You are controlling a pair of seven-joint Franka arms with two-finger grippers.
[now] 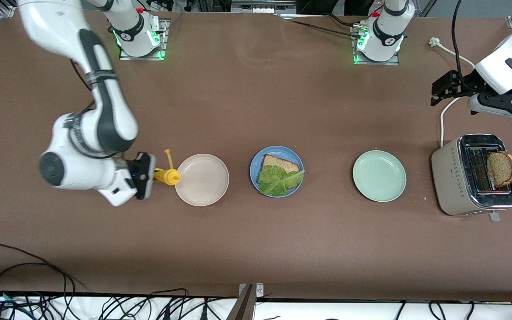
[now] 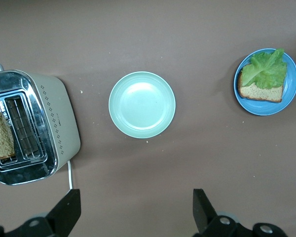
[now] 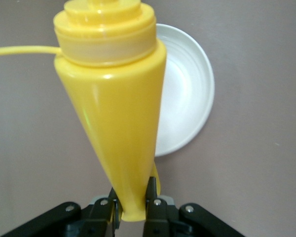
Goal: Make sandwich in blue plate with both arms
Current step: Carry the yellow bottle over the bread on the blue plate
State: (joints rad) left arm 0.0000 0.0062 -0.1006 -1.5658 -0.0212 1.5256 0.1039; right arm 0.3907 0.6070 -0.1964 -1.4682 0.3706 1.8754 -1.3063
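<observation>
Sandwich (image 1: pixel 278 174), half built, lies on the blue plate (image 1: pixel 296 159) mid-table: bread under lettuce. Right claw (image 1: pixel 154 174) clamps a yellow sauce bottle (image 1: pixel 167 176) at the beige plate's (image 1: pixel 202 179) nine o'clock. Left claw (image 2: pixel 136 210), spread, hovers near the toaster (image 1: pixel 449 178); next, saucing the lettuce seems due.

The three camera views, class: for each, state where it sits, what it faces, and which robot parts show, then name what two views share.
Front view: high across the table, facing both arm bases; shows both arms.
Left wrist view: on the left arm, looking down at the toaster and mint green plate; left gripper open.
Right wrist view: on the right arm; right gripper jaws clamp the yellow bottle beside the beige plate.
Front and left wrist views share the blue plate.
</observation>
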